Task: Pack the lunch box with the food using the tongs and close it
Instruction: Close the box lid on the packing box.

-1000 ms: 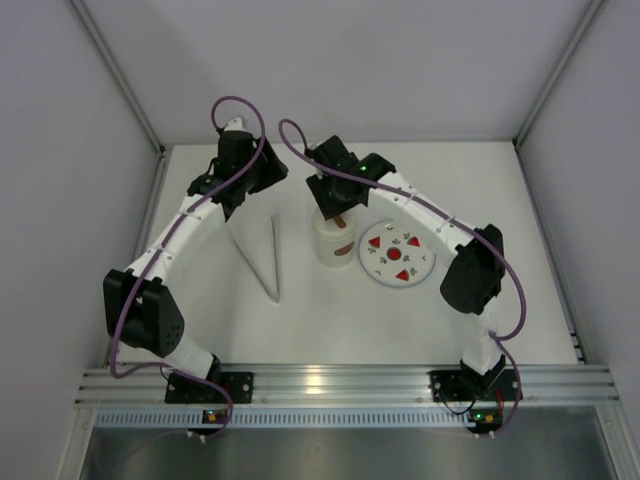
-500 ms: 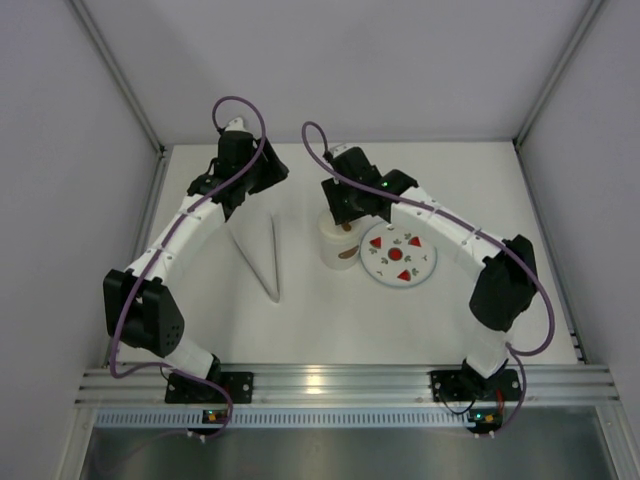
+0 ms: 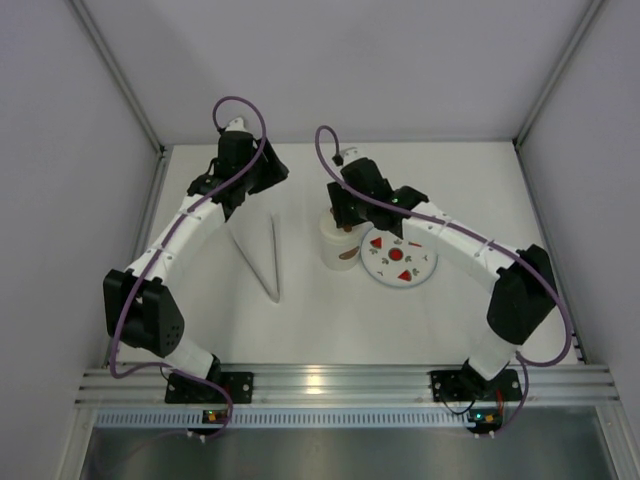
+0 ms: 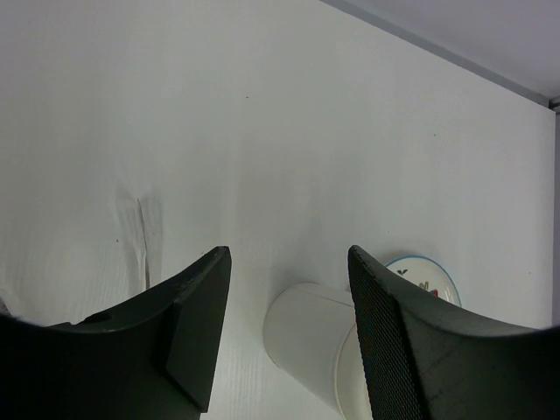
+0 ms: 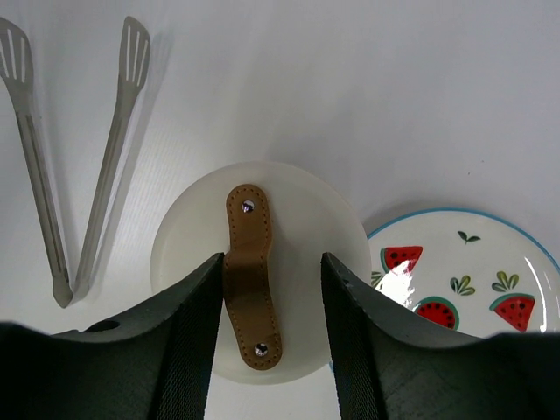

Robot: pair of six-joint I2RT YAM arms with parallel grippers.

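White and cylindrical, the lunch box [image 3: 336, 250] stands upright near the middle of the table [image 3: 330, 325], just beside the left rim of a round plate [image 3: 431, 264] printed with red watermelon slices and green leaves. A round white lid [image 5: 302, 227] sits on top of it and hides its inside, so no food can be made out. Across the lid runs a brown stitched strap handle [image 5: 252, 273]. The right gripper [image 5: 271, 262] hangs directly above, its two dark fingers apart and straddling the handle: the strap lies close against one finger, with a clear gap to the other, so nothing is clamped. To the left of the box the metal tongs [image 5: 107, 166] lie flat on the table in a narrow V, slotted tips pointing away from the arms' bases. The left gripper [image 4: 289, 258] hovers farther back on the left side, jaws spread and empty, looking down towards the box and plate.
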